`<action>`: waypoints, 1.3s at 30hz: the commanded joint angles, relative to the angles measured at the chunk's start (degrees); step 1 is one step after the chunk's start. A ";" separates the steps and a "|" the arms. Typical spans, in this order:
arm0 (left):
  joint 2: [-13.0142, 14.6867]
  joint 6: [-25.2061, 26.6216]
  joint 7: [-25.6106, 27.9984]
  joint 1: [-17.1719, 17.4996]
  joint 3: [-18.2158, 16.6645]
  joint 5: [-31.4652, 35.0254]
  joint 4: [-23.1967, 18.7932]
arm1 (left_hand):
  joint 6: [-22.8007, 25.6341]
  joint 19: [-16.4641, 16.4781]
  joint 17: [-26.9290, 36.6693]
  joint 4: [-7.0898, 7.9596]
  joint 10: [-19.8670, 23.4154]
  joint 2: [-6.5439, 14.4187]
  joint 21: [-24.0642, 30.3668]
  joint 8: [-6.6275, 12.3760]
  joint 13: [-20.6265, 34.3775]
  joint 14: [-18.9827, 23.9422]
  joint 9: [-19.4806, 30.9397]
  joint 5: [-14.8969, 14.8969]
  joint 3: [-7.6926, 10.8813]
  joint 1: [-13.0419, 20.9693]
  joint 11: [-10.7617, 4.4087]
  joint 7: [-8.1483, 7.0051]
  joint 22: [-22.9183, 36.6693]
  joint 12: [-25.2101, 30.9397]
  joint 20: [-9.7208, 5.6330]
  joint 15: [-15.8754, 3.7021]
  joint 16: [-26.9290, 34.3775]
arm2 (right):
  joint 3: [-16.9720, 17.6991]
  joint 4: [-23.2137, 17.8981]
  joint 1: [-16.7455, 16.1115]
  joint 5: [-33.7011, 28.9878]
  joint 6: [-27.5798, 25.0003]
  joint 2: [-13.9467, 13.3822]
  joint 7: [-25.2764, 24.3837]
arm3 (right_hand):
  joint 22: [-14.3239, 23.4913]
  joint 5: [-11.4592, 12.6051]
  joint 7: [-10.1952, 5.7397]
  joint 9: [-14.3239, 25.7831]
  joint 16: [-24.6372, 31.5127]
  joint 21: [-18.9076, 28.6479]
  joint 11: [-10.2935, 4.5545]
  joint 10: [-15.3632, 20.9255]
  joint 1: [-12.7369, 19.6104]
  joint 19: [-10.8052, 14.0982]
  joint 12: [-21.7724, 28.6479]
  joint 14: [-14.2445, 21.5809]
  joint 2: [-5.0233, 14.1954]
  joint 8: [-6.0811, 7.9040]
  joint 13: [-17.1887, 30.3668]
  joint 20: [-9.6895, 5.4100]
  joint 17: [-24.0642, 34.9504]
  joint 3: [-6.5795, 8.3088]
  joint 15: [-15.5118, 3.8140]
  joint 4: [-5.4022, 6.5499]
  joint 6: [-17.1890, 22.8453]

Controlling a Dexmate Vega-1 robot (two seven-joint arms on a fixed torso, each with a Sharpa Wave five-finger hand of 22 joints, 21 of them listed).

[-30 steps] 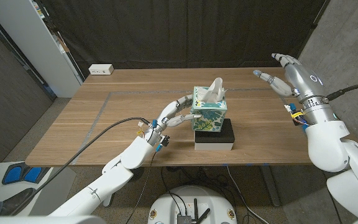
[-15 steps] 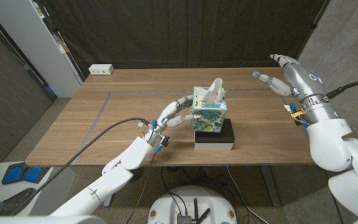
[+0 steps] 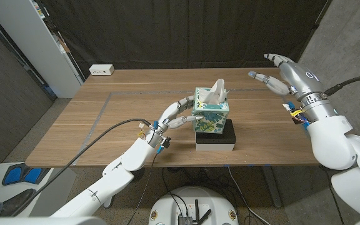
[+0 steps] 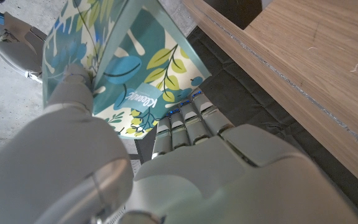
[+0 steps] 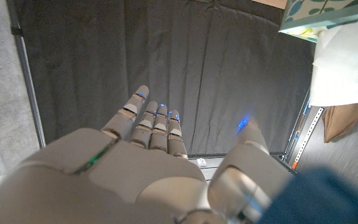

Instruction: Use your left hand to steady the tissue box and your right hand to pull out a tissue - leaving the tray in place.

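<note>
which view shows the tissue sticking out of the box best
The head view: the white tissue stands whole above the tissue box, its full shape clear. The right wrist view catches a part of it at the frame edge. In the left wrist view the box's side shows, not the tissue.

Your wooden table and what sits on it

You have a black-and-white tray near the table's front edge, about midway along it, with the leaf-patterned tissue box held above it in your left hand. A white power strip lies at the far left corner. Thin tape lines mark a rectangle across the table's left and far parts.
</note>
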 commanded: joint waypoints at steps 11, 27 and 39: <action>0.45 1.12 0.28 0.66 -0.13 0.43 -1.30 | 0.66 0.40 0.19 0.17 0.38 0.64 -0.03 -0.13 0.15 0.55 0.29 0.42 0.01 0.23 -0.13 -0.08 0.22 -0.24 -0.30 -1.38 -0.04 | -1.78 -0.01 4.41 2.94 5.23 -2.46 4.83 | 0.17 0.49 -0.21 0.28 0.33 0.27 -0.21 0.51 1.47 0.34 0.28 0.50 0.19 0.24 0.30 -0.04 0.12 0.72 0.17 -0.07 0.63; 0.33 1.09 0.66 0.59 -0.03 1.06 -1.25 | 0.85 0.49 0.20 0.19 0.43 0.69 -0.05 -0.21 0.22 0.70 0.31 0.42 -0.15 0.22 -0.14 -0.10 0.23 -0.40 -0.26 -1.40 -0.06 | -2.44 -1.03 6.11 6.20 8.31 -3.78 7.07 | 0.17 0.62 -0.23 0.29 0.35 0.26 -0.22 0.94 2.02 0.48 0.37 0.63 0.16 0.33 0.34 -0.02 0.09 0.96 0.08 -0.02 1.10; 0.14 0.84 0.72 0.33 0.11 1.04 -0.82 | 0.89 0.47 0.22 0.20 0.53 0.87 -0.09 -0.31 0.27 0.59 0.31 0.44 -0.21 0.28 -0.33 -0.04 0.24 -0.50 -0.23 -1.42 -0.16 | -2.77 -2.37 6.13 5.77 8.69 -4.17 8.83 | 0.17 0.67 -0.18 0.30 0.39 0.30 -0.27 1.22 2.27 0.67 0.42 0.76 0.11 0.39 0.37 0.11 0.09 1.06 0.13 0.05 1.43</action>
